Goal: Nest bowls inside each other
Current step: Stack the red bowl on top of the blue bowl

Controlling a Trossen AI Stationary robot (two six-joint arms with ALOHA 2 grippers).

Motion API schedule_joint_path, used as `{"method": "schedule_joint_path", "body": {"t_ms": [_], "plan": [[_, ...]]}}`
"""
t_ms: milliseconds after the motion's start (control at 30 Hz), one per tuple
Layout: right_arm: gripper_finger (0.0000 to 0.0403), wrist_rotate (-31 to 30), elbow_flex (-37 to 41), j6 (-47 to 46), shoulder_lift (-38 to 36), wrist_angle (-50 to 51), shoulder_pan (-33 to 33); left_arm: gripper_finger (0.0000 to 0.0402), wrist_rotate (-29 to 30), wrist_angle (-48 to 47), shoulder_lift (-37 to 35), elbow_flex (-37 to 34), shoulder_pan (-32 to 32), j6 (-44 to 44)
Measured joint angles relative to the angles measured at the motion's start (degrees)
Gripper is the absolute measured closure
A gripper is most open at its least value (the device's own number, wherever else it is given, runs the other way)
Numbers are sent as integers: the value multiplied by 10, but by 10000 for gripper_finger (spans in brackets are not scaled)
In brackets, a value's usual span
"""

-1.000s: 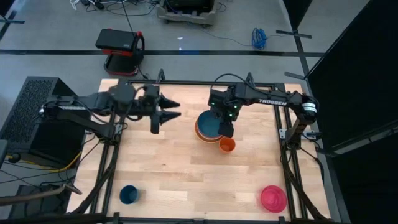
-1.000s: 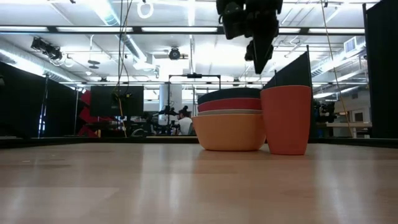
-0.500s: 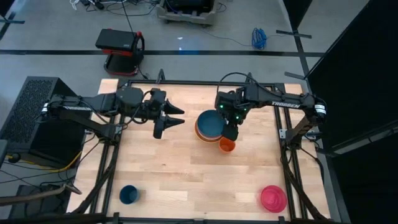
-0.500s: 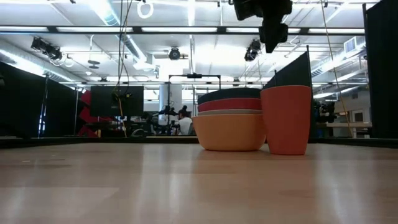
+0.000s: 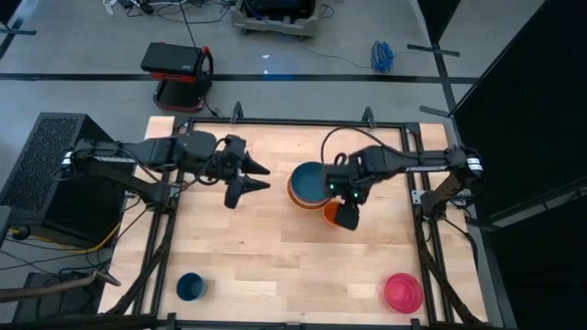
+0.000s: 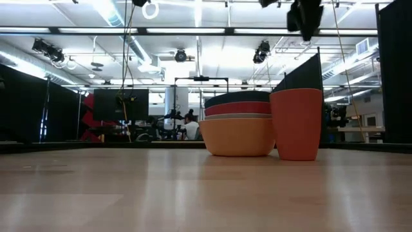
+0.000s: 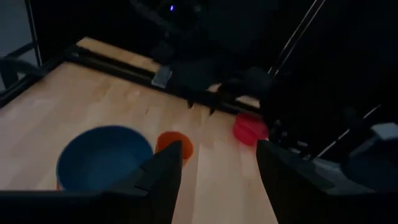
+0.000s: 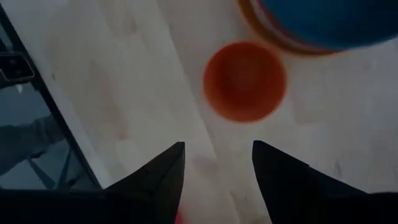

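A stack of nested bowls [image 5: 307, 185] stands on the table right of centre, a teal-blue bowl [image 7: 104, 155] on top and an orange bowl [image 6: 237, 136] at the bottom. A magenta-pink bowl [image 5: 404, 291] sits alone at the near right corner. My right gripper [image 5: 345, 216] hangs open, pointing down, over the small orange cup [image 8: 244, 81] beside the stack. My left gripper [image 5: 261, 176] is open, held high left of the stack and pointing toward it.
The narrow orange cup [image 6: 296, 124] stands upright against the stack's near right side. A small dark blue cup [image 5: 190, 286] stands at the near left. A black frame rail [image 5: 275, 122] borders the table. Bare wood lies between the stack and the near edge.
My right gripper has moved from above the bowl stack toward the table's near right, rising a little and rolling, and now hangs over the orange cup. My left gripper has tipped slightly downward. The bowls and cups have not moved.
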State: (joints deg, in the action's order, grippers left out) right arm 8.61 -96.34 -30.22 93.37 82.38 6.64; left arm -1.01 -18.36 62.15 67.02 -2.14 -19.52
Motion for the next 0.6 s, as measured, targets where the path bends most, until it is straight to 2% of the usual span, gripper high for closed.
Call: {"method": "schedule_joint_path", "body": {"t_ms": [467,600], "plan": [[249,-11,1,-201,-21,16,127,213,-5,-34,2,0,-2,32],[256,-12,1,-258,-22,23,164,213,-26,-34,2,0,-2,39]]}}
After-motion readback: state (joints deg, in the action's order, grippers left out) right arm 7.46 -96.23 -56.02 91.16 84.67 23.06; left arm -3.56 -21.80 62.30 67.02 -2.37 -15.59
